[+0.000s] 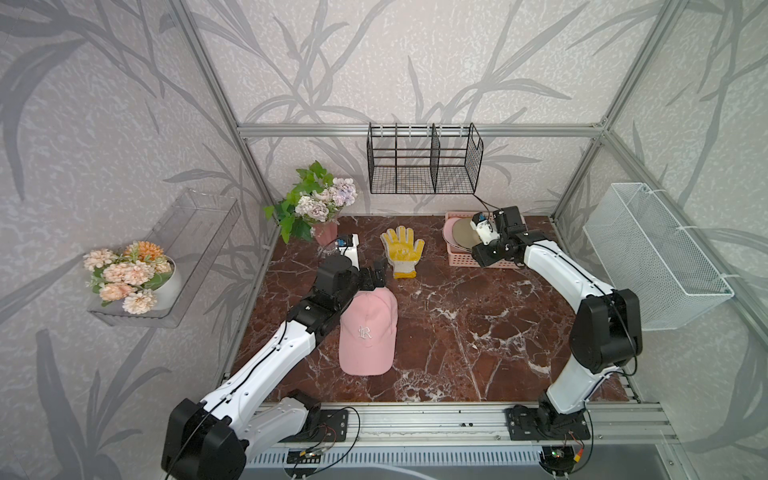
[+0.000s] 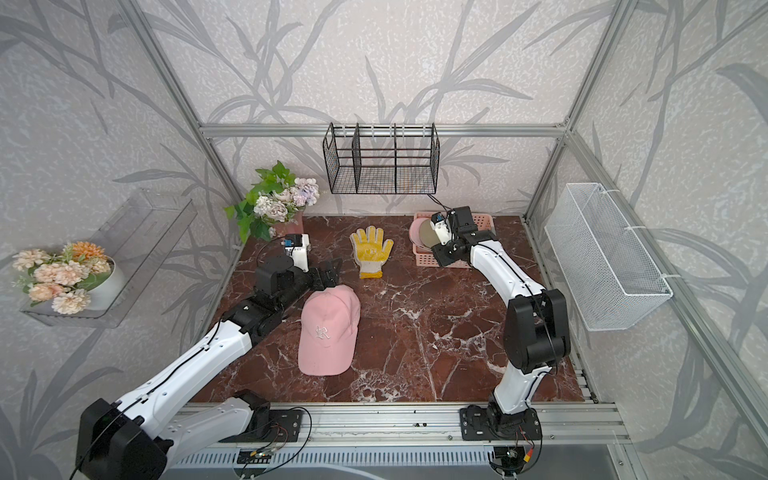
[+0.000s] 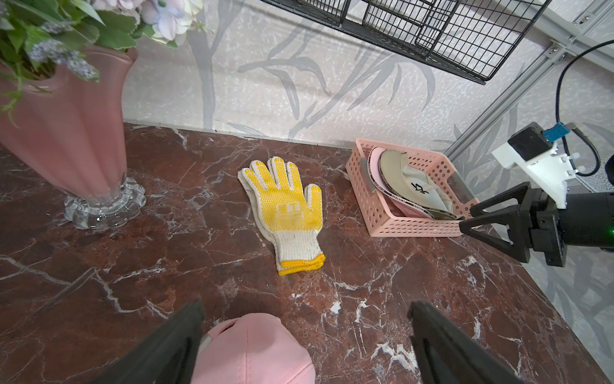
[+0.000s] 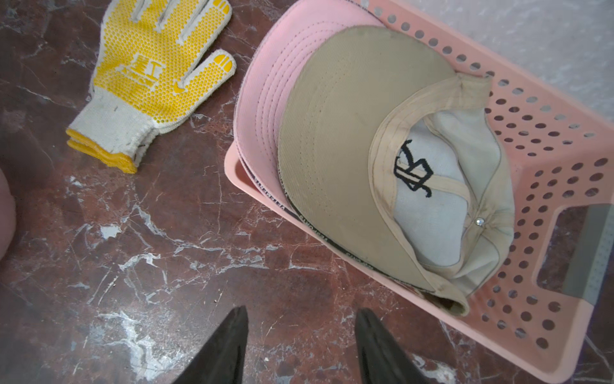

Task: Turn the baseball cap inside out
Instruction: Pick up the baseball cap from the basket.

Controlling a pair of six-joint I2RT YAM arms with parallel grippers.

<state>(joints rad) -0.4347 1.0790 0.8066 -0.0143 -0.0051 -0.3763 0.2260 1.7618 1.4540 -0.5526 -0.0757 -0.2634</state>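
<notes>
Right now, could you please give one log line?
pink cap: right-side-out | left gripper: open over it | right gripper: open beside basket

Pink cap (image 1: 368, 332) rear beneath left claw (image 1: 376, 274)

the red-brown marble table (image 1: 457, 332) bears a pink cap (image 1: 368, 332) lying crown up left of its middle, a yellow-dotted glove (image 1: 402, 251) flat beyond it toward the back wall, a pink basket (image 1: 459, 258) near the back right corner and a pink vase (image 1: 325, 232) near the back left.
</notes>
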